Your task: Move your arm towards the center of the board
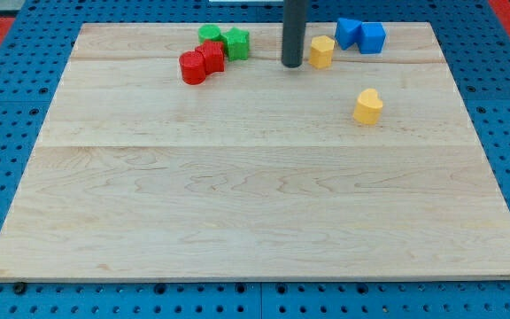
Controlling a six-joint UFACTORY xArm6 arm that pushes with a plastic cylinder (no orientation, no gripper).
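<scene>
- All places here are taken from my tip [292, 64], the lower end of the dark rod, which stands near the top edge of the counter [255, 230].
- Furthest to the view's left of my tip lie two red blocks [201, 64], pressed together, a little lower than the tip.
- Nearer on that side, two green blocks [225, 40] sit side by side, slightly above the tip and touching the red pair.
- My tip holds nothing and touches no block; the tool is a plain rod with no jaws to open or close.
- Just to the view's right of my tip stands a yellow block [322, 51], near but apart.
- Further right and higher lie two blue blocks [361, 35].
- Below and right sits a yellow heart-shaped block [368, 106].
- The board's centre lies well below my tip, slightly to the view's left; judging from this, the move runs toward the view's bottom over bare wood.
</scene>
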